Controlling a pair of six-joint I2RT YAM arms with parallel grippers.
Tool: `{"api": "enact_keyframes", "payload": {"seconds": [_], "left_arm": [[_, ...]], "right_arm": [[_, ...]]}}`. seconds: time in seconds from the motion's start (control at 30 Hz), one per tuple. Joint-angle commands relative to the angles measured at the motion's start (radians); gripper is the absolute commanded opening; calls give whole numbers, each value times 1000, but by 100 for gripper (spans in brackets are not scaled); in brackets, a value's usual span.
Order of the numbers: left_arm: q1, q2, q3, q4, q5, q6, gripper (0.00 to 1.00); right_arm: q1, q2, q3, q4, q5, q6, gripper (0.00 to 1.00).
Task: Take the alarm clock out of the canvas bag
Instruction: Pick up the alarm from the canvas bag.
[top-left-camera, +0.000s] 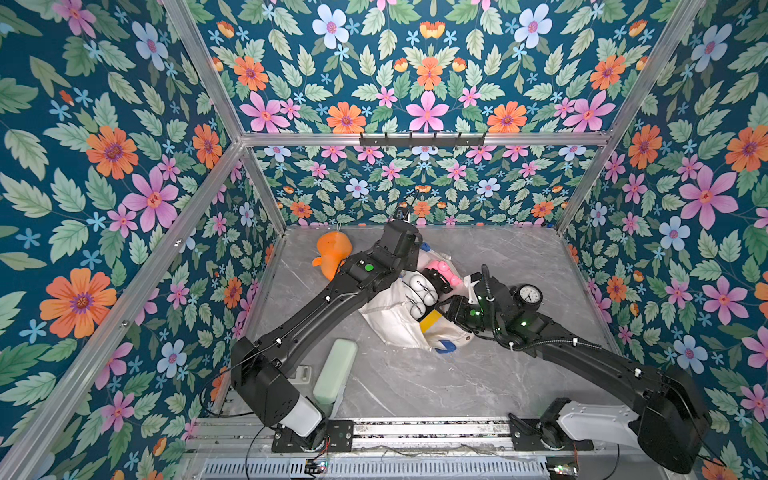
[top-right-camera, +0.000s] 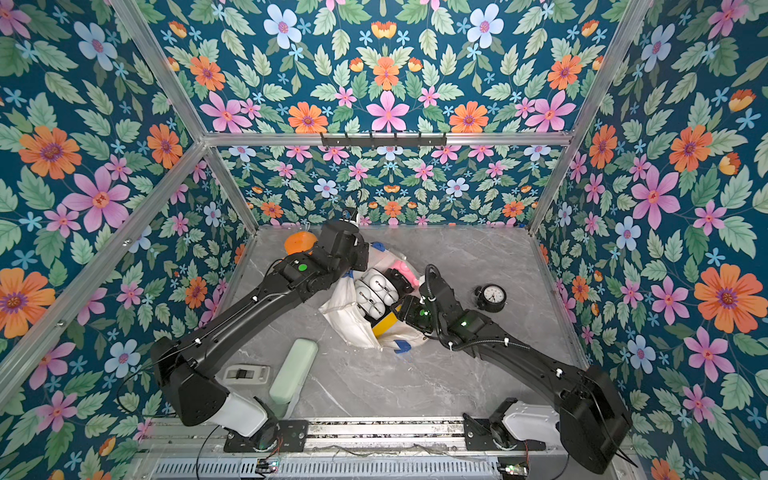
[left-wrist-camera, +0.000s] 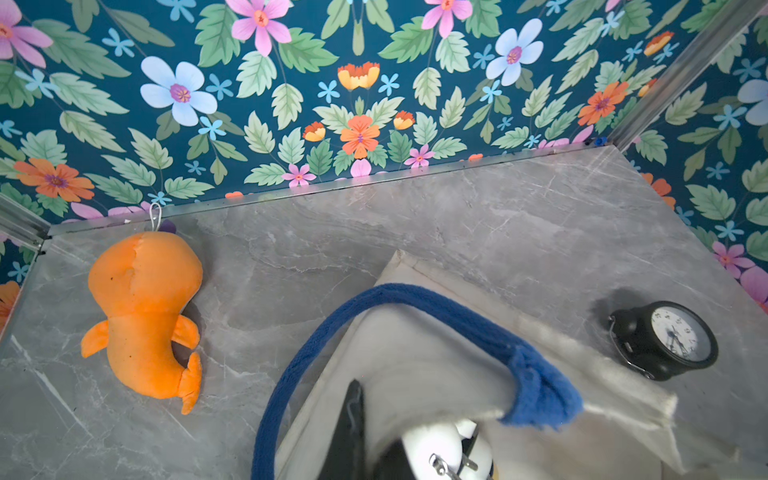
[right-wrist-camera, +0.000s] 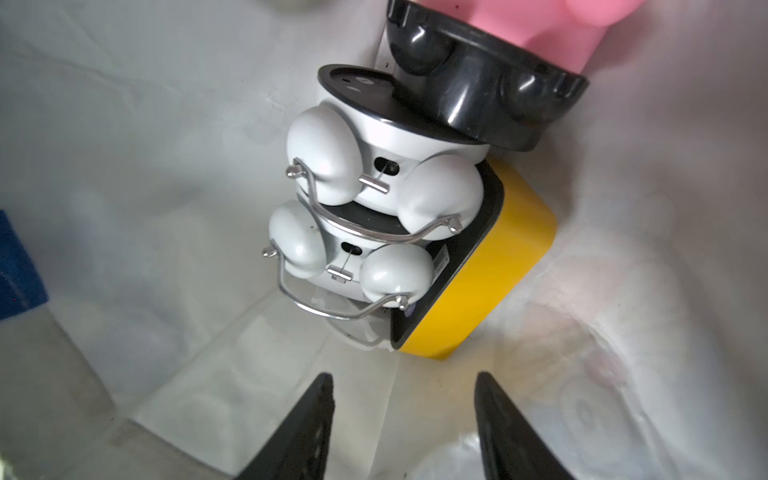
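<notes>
Lying slumped on the marble table (top-left-camera: 415, 382), the canvas bag (top-left-camera: 390, 322) is seen in both top views with its mouth open. Two white twin-bell clocks (right-wrist-camera: 374, 166) are stacked inside it against a yellow clock (right-wrist-camera: 482, 282). A black-based pink object (right-wrist-camera: 478, 83) above them is cut off by the frame edge, so its form cannot be made out. The right gripper (right-wrist-camera: 404, 376) is held just inside the mouth, its fingers parted about halfway with nothing between them and no clock touched. The left gripper (left-wrist-camera: 357, 411) is closed on the bag's rim beside the blue strap (left-wrist-camera: 395, 293); only one dark finger is shown, and the pinch itself is covered by cloth. A black alarm clock (top-right-camera: 491, 297) is stood on the table outside the bag, near its side. In a top view this black alarm clock (top-left-camera: 528, 296) is partly hidden by the right arm. An orange plush toy (left-wrist-camera: 141, 316) is seen lying near the far wall.
</notes>
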Motion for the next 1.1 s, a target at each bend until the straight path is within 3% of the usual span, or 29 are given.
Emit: {"api": "enact_keyframes", "payload": {"seconds": [0.0, 0.17, 0.47, 1.07], "left_arm": [[35, -16, -9, 132, 23, -38, 0], [125, -50, -82, 188, 163, -83, 0], [165, -72, -132, 225, 237, -79, 0], [190, -76, -145, 224, 258, -75, 0]], "right_arm": [[9, 52, 45, -25, 57, 35, 57], [12, 129, 71, -21, 76, 55, 60], [12, 289, 178, -27, 29, 64, 61], [7, 469, 312, -157, 95, 60, 63]]}}
